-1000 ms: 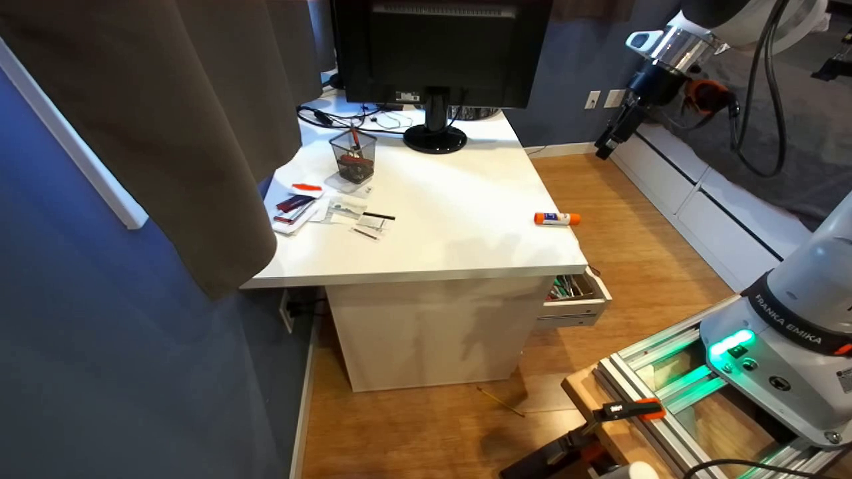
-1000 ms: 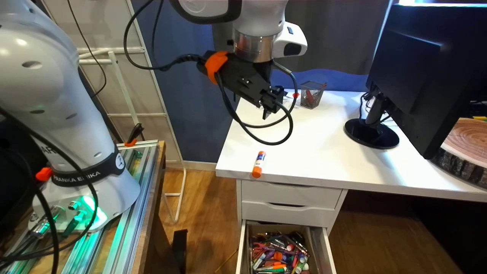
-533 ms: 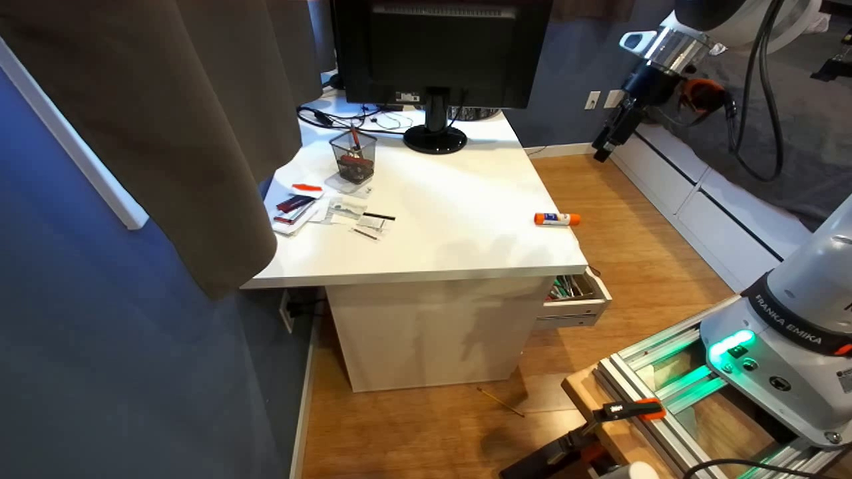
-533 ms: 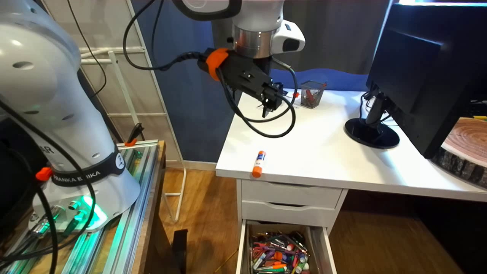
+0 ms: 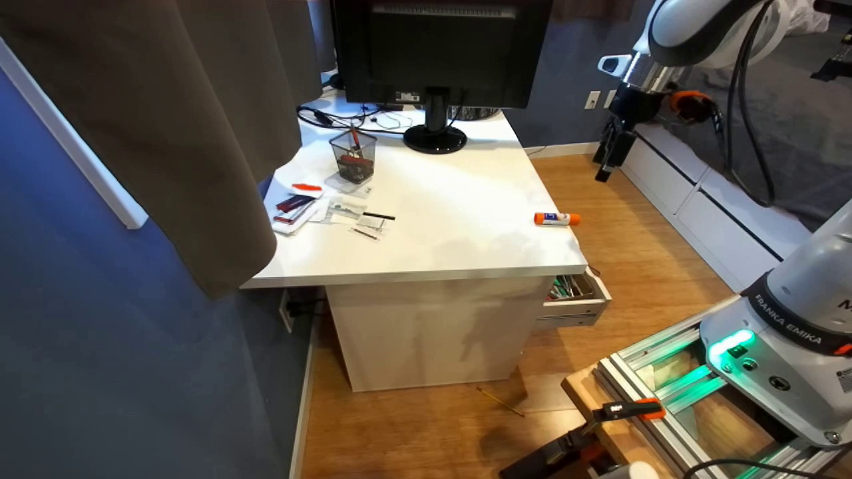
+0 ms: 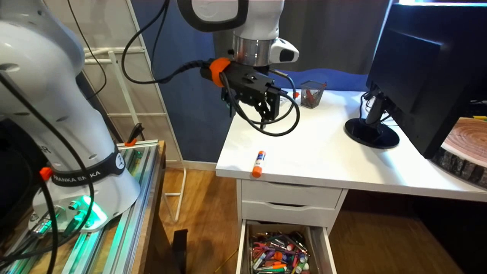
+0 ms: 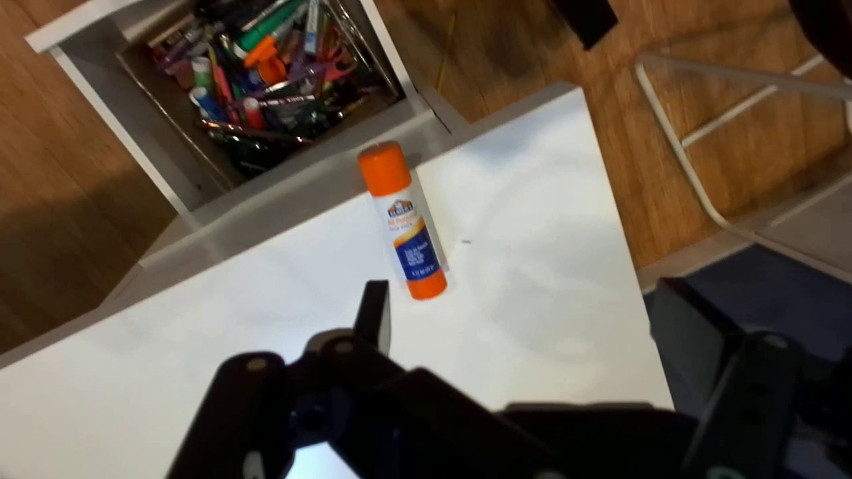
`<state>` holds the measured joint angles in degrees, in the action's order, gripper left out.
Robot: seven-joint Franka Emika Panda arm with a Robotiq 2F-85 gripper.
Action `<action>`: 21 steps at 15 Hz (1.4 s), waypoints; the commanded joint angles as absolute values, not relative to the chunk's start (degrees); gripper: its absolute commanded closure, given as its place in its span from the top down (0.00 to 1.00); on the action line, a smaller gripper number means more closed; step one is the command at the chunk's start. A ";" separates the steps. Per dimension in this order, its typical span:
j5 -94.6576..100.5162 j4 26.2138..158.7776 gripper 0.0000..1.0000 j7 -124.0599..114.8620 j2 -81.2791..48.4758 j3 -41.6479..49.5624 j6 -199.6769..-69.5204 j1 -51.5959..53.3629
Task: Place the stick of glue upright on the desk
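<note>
The stick of glue [image 5: 558, 219] has a whitish and blue body with orange ends. It lies on its side on the white desk [image 5: 459, 206], one orange end reaching over the edge above the drawers. It also shows in an exterior view [image 6: 258, 164] and in the wrist view [image 7: 403, 223]. My gripper [image 7: 522, 289] is open, with its jaws wide apart and nothing between them. In the wrist view the glue stick lies beyond the left fingertip, outside the gap. In an exterior view my gripper [image 6: 247, 120] hangs above the desk, clear of the glue stick.
An open drawer [image 6: 247, 249] full of pens and markers juts out below the glue stick. A monitor [image 5: 436, 60] on a round black base [image 6: 371, 133] stands on the desk. A mesh pen cup [image 5: 354, 159], papers [image 5: 346, 209] and cables [image 5: 326, 118] are farther away.
My gripper has come down and turned to point more straight downward. The glue stick and the drawer have not moved.
</note>
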<state>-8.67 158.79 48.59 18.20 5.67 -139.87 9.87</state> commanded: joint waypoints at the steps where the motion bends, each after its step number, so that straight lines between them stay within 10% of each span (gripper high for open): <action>1: 4.00 158.16 1.00 36.90 14.91 -2.28 -141.58 7.38; 21: 33.80 150.10 1.00 9.36 0.64 -10.97 -135.60 7.62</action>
<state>27.67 154.92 14.73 8.18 -9.48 -137.63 8.26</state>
